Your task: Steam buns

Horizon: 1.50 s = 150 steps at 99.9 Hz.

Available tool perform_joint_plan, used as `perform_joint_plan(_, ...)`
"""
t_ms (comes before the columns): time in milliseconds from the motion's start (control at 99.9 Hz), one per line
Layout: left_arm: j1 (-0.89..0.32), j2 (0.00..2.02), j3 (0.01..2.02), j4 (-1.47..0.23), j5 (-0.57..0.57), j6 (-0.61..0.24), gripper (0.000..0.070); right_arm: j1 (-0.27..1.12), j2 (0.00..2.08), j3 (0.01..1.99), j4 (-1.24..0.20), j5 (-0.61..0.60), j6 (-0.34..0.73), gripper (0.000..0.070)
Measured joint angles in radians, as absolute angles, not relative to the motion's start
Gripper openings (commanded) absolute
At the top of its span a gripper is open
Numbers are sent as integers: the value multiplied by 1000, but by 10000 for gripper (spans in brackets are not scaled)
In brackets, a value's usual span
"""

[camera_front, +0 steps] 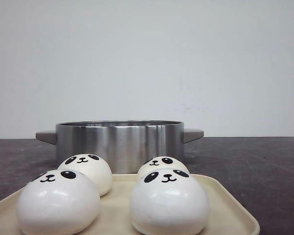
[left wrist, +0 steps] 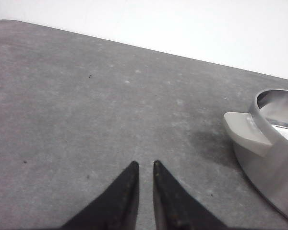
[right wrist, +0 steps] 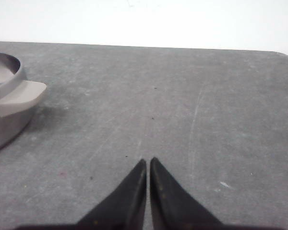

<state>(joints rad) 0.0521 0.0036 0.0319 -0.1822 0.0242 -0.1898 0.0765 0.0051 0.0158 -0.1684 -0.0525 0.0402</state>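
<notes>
From the front camera I see four buns on a cream tray (camera_front: 220, 205) at the near edge of a dark grey table (camera_front: 264, 166). Each is a glossy white dome with a panda face: black eyes, small nose and smile. The front left bun (camera_front: 58, 201) and front right bun (camera_front: 169, 201) sit nearest the camera. The back left bun (camera_front: 88, 170) and back right bun (camera_front: 161, 164) sit just behind them, the back right one largely hidden by the bun in front. All four stand upright, faces tilted up toward the camera.

Just behind the tray stands a wide steel pot (camera_front: 120, 142) with no lid on it and a grey handle on each side. I cannot see inside it from here. A plain white wall fills the background.

Neither arm shows in the front view. In the left wrist view, my left gripper (left wrist: 144, 164) hangs over bare table, its black fingers drawn nearly together with only a thin slit between the tips, holding nothing. The pot and one handle (left wrist: 245, 132) lie off to one side.

In the right wrist view, my right gripper (right wrist: 148, 160) is likewise almost closed and empty over bare table, the pot's other handle (right wrist: 19, 96) well apart from it.
</notes>
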Motion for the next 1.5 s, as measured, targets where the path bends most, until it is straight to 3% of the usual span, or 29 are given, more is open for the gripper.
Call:
perform_joint_plan(1302,52,4,32,-182,24,-190,11,76,5,16,-164,-53,42,6)
perform_joint_plan(1502,52,4,32,-182,24,-190,11,76,5,16,-89,-112,151,6)
